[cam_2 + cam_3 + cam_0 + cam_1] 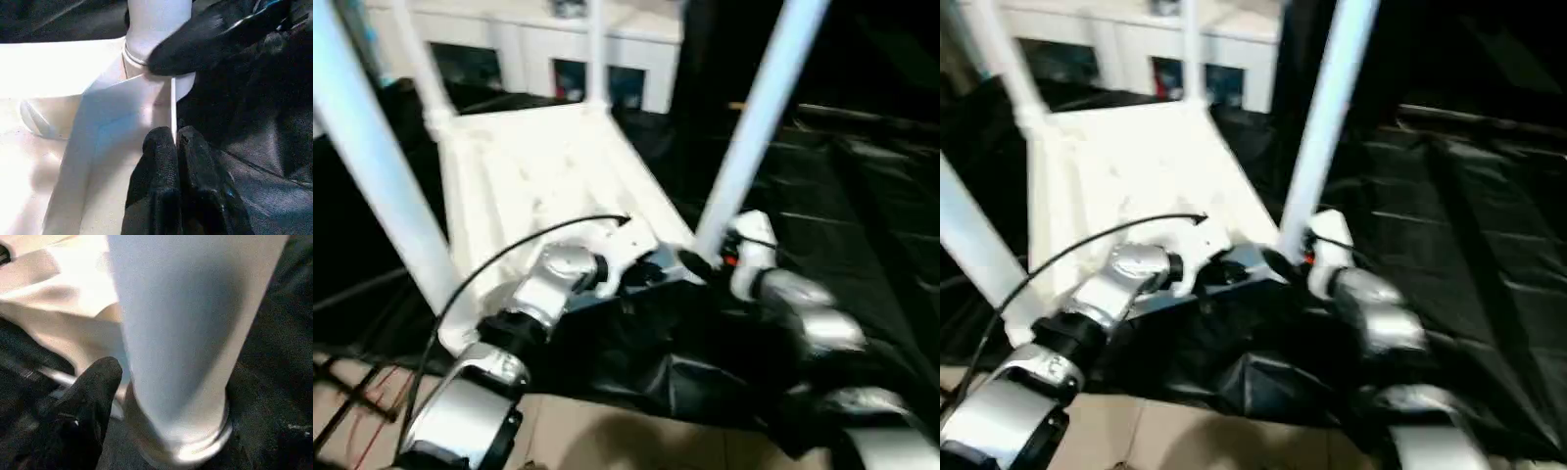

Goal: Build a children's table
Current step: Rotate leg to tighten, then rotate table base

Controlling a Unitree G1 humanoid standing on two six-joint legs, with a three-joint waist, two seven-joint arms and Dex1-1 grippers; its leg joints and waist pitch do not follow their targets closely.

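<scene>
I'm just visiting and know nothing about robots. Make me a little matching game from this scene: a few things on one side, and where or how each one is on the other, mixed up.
Things:
1. tabletop
2. near right leg
3. left gripper
4. cabinet

States or places:
A. pinched shut on the thin edge of the top
B. standing at the back, behind the work
C. lying upside down on black sheeting
D. standing up out of a corner socket, with the right gripper's black finger beside its base

Pairs: 1-C, 2-D, 3-A, 4-B
</scene>
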